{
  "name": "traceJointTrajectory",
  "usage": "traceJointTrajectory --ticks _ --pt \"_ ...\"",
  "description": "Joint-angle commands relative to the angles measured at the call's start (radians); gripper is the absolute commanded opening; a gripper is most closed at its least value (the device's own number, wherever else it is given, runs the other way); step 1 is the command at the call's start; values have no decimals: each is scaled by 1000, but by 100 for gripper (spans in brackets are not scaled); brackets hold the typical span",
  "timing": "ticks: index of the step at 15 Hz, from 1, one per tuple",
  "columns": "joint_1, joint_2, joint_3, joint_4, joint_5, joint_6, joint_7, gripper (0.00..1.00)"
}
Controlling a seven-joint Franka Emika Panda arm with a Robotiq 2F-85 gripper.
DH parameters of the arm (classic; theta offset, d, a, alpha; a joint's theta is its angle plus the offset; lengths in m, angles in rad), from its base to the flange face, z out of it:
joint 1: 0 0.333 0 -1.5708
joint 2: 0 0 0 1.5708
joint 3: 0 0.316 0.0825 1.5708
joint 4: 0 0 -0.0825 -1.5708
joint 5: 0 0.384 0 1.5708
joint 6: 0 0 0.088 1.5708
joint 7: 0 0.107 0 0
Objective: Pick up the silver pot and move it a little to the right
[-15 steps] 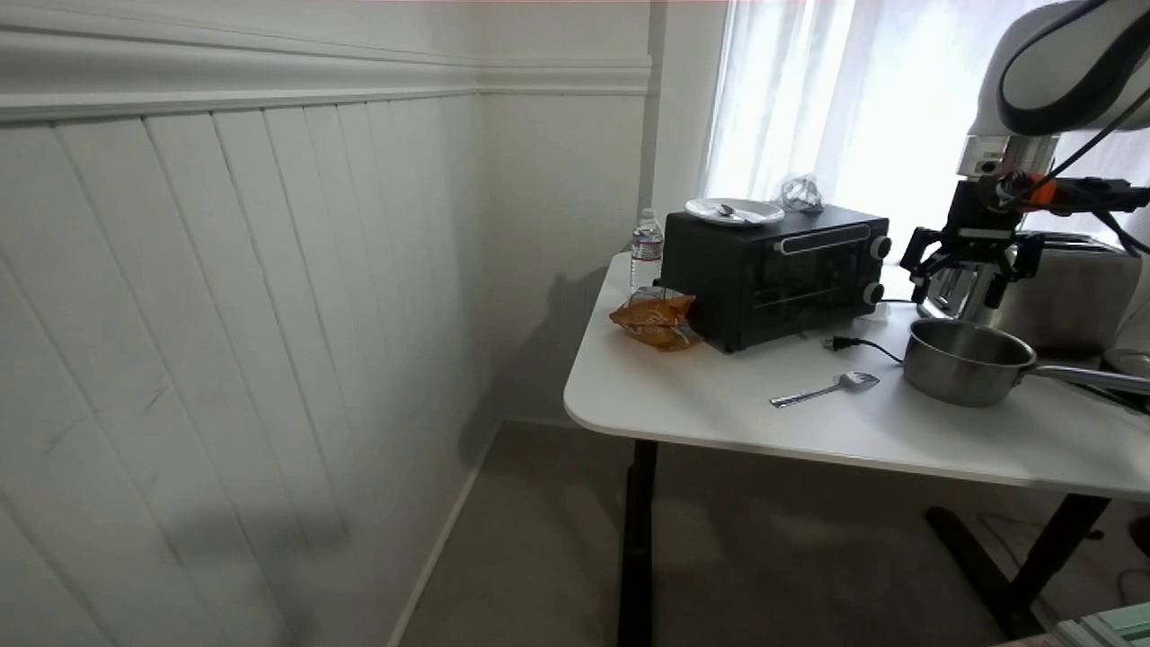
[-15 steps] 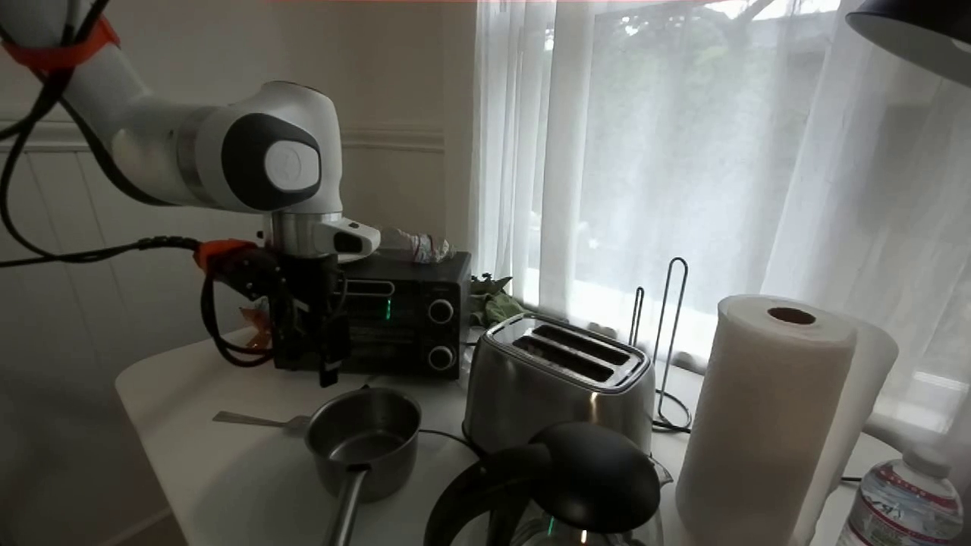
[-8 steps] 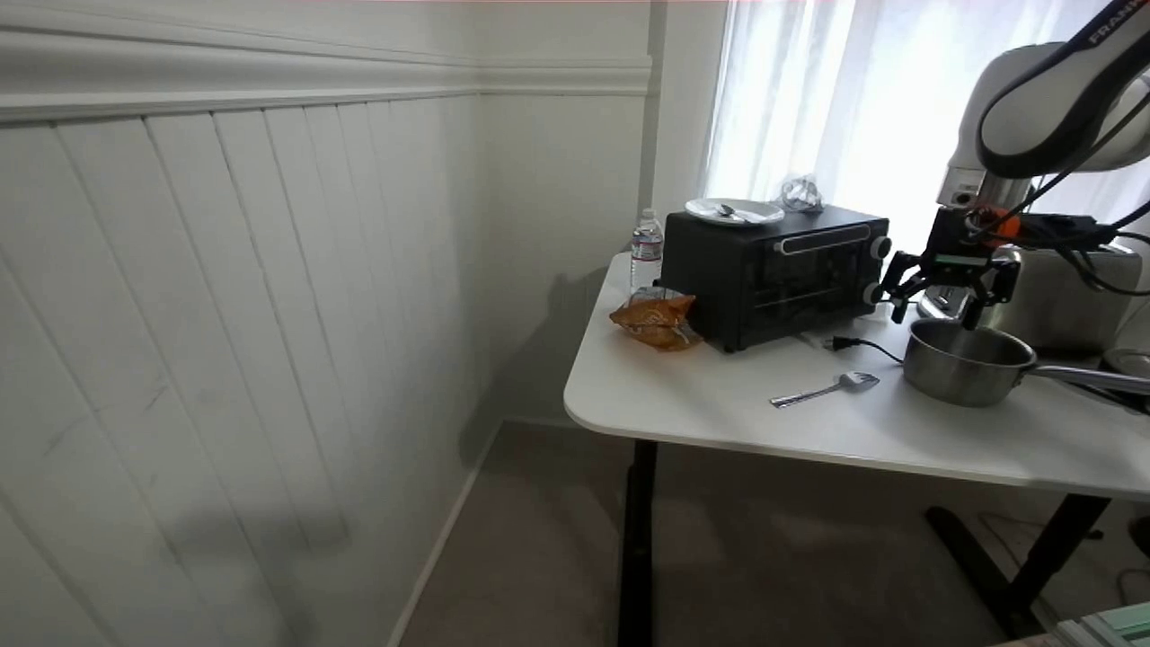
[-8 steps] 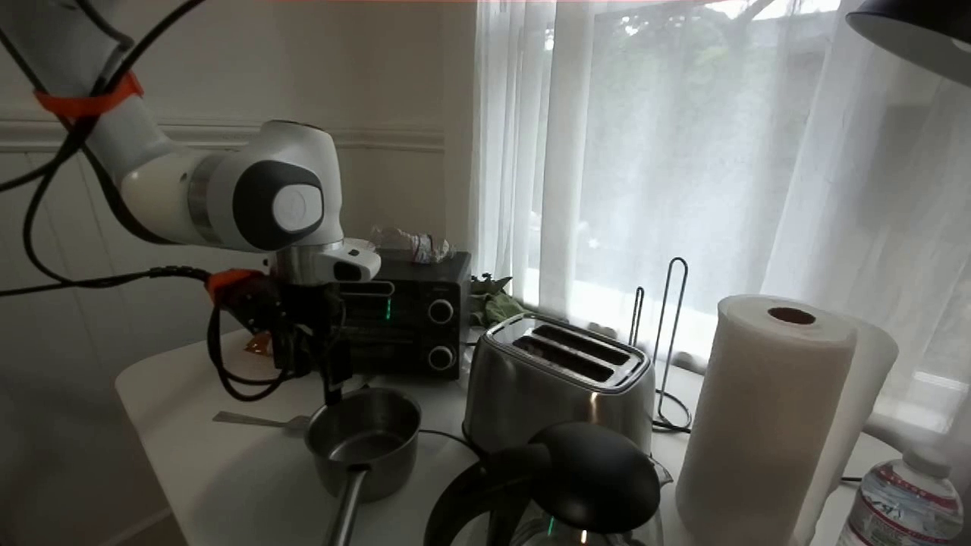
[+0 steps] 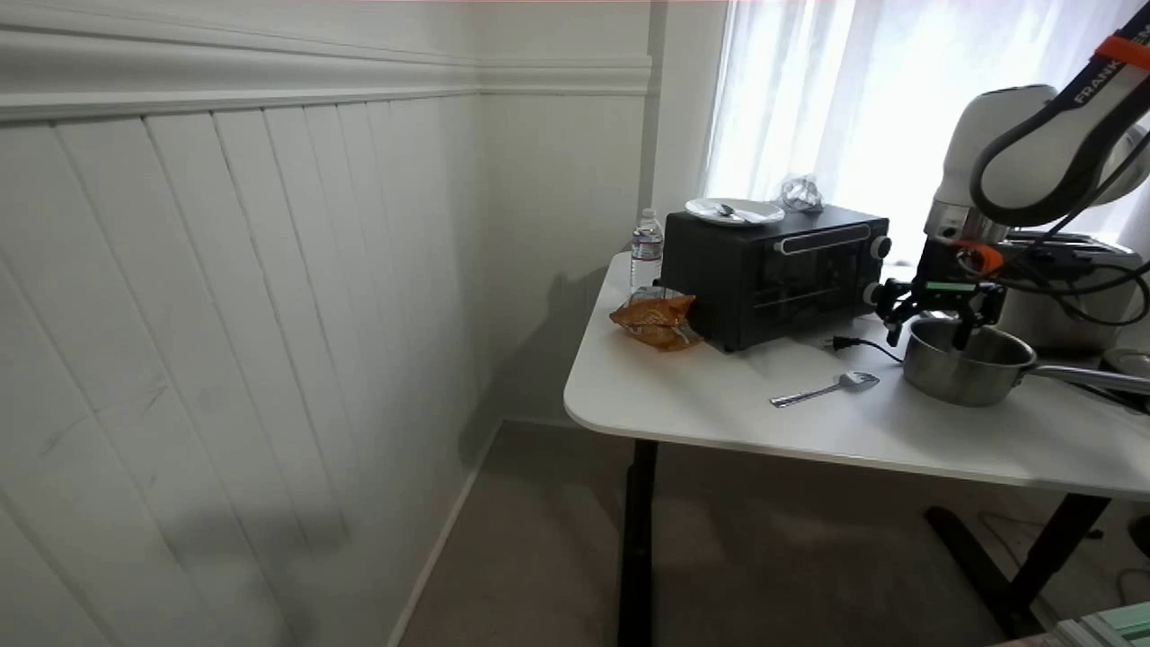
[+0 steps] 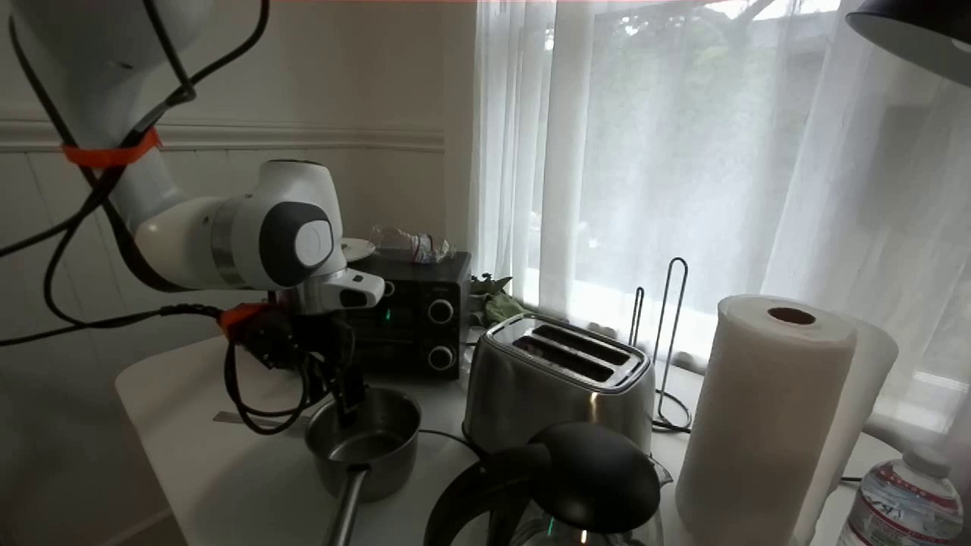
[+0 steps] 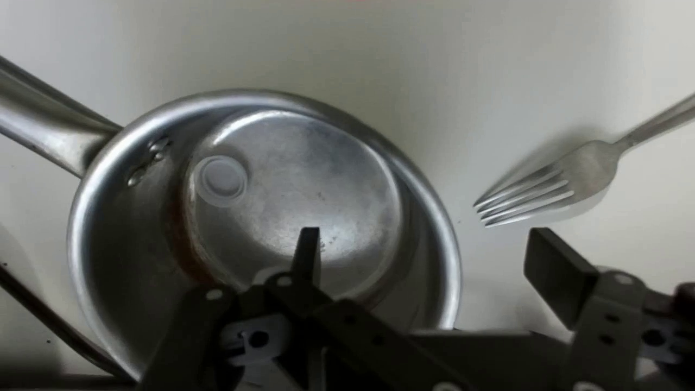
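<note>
1. Pincer (image 7: 431, 255) has its jaws wide apart and holds nothing; one is over the inside of the silver pot (image 5: 952, 382), the other outside its rim.
2. The toaster (image 6: 531, 402), standing near, could be bumped if the pot is carried in too wide a curve.
3. The silver pot sits upright on the tabletop (image 5: 719, 404); if pinched by rim only, it may tip, because the long handle (image 7: 49, 119) makes one side heavier.
4. The fork (image 7: 592, 168), just beside, may be struck by the outer jaw if badly aimed.
5. A whitish cap (image 7: 220, 182) inside would probably slide if the pot tilts.
6. "FRANK" is readable on the arm (image 5: 1098, 83), beside an orange band (image 5: 1123, 51); the bottle label (image 6: 903, 500) is too blurred.
</note>
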Motion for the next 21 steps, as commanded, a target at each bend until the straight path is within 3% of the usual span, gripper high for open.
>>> traceJointTrajectory --ticks 1,11,21 --pt "52 42 -58 29 -91 13 78 70" --pt "120 60 -92 62 -128 -6 106 2" --pt "109 -39 -127 0 -166 -76 102 2"
